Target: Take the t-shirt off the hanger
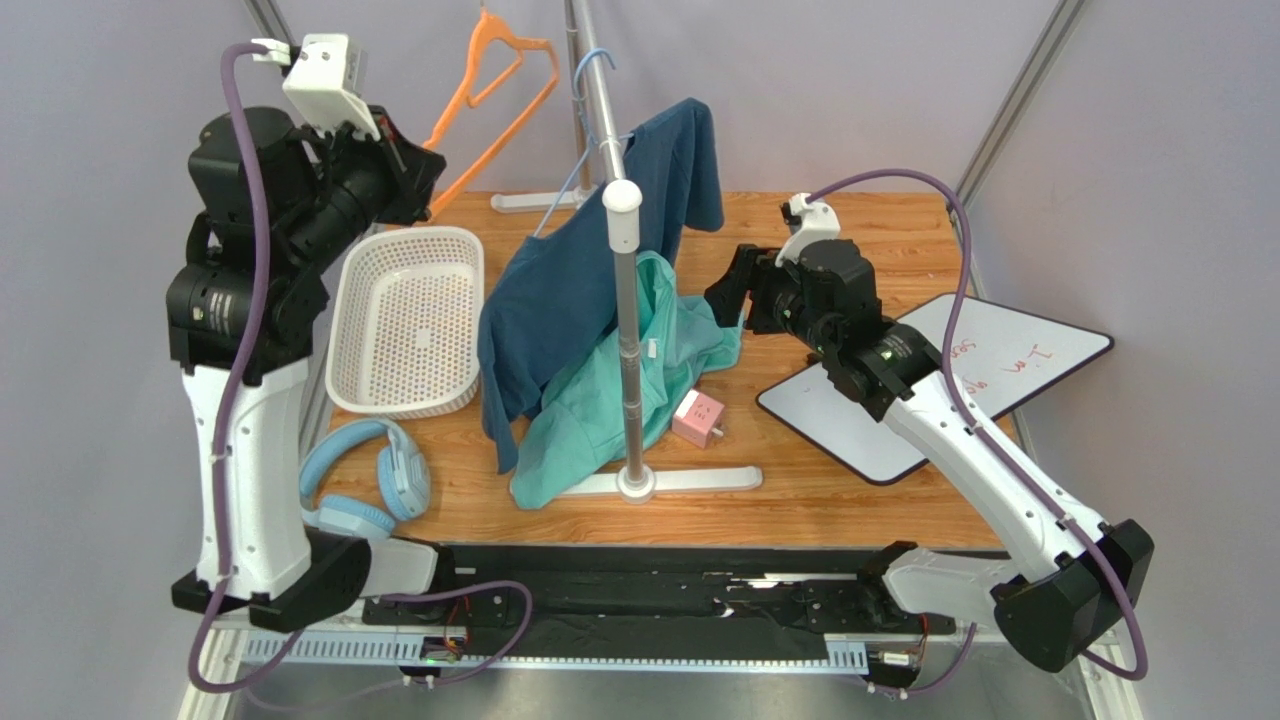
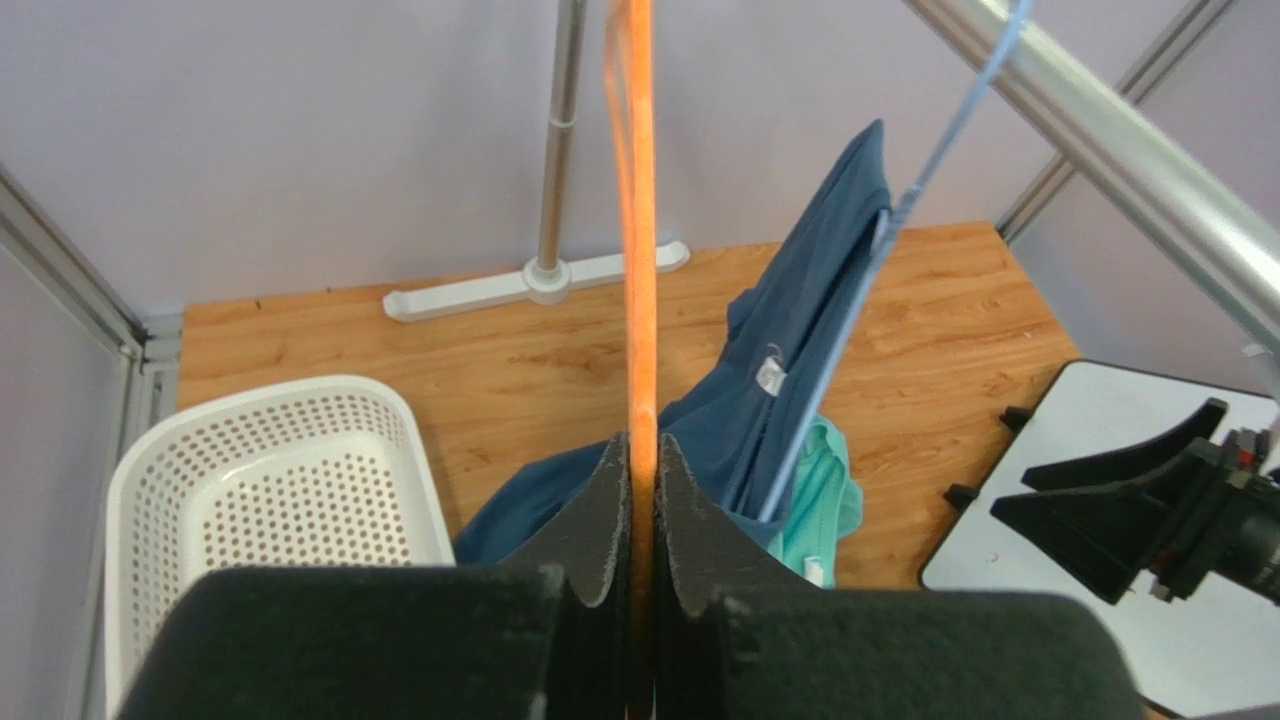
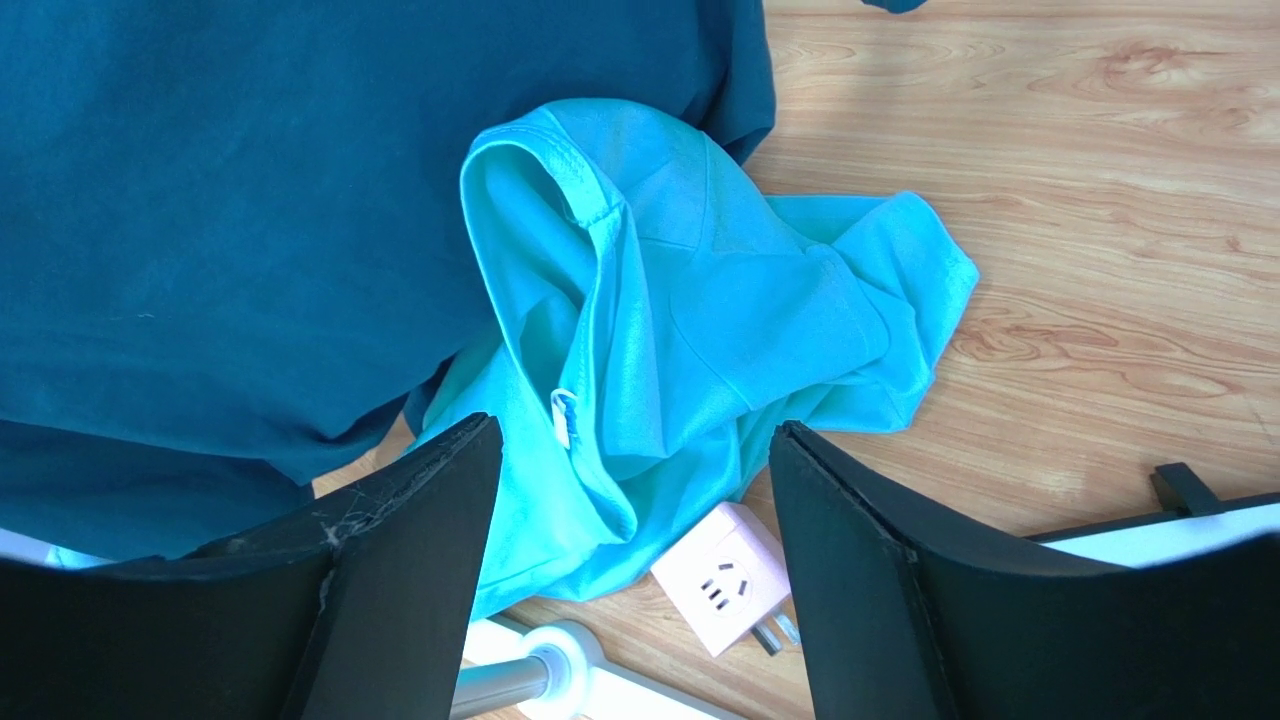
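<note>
Grey-walled cell, wooden counter (image 1: 842, 480). Left claw (image 2: 642, 450): clamped on bare orange hanger (image 2: 642, 225), held high. Right claw (image 3: 631, 435): wide, empty, over teal t-shirt (image 3: 706, 315) heaped on the counter at rack (image 1: 628, 360) foot. Risk: lowering the hanger may snag hung blue shirt (image 1: 556, 300).

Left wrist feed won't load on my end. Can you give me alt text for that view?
The left gripper is shut on a bare orange hanger that rises straight up the frame. Behind it a dark blue t-shirt hangs on a pale blue hanger from the metal rail, with a white basket at lower left.
</note>
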`<control>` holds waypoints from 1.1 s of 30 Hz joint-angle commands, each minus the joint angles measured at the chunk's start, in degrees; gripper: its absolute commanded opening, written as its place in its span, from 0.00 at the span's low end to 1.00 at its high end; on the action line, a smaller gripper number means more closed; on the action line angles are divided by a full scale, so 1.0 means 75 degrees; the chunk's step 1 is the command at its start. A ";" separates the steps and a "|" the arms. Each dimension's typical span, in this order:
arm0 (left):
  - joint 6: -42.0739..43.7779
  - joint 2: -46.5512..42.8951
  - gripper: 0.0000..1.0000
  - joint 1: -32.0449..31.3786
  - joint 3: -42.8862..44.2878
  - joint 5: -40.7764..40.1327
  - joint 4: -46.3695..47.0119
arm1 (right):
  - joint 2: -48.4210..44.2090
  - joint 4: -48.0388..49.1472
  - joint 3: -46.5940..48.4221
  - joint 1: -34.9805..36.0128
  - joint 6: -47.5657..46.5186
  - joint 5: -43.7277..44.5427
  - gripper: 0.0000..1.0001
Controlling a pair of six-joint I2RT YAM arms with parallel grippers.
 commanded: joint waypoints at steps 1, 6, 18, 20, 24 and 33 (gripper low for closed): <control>0.0068 0.0060 0.00 0.1223 0.0121 0.2792 0.0871 | -0.0097 -0.0120 0.0283 -0.0061 -0.0368 0.0107 0.72; 0.0128 0.0258 0.00 0.1807 -0.0724 0.4477 0.2851 | 0.0078 -0.0179 0.0424 -0.0072 -0.0474 0.0002 0.72; -0.0165 0.1348 0.00 0.2091 -0.1077 0.5256 0.4354 | 0.0301 -0.0413 0.0624 -0.0084 -0.0802 0.0072 0.72; -0.0096 0.1547 0.00 0.2091 -0.0960 0.5256 0.4261 | 0.0360 -0.0402 0.0647 -0.0096 -0.0802 0.0048 0.72; -0.0119 0.1899 0.00 0.2290 -0.0738 0.5478 0.4307 | 0.0430 -0.0402 0.0694 -0.0084 -0.0697 -0.0116 0.71; -0.0049 0.2497 0.00 0.2431 -0.0397 0.5573 0.3464 | 0.0454 -0.0378 0.0706 -0.0084 -0.0626 -0.0210 0.71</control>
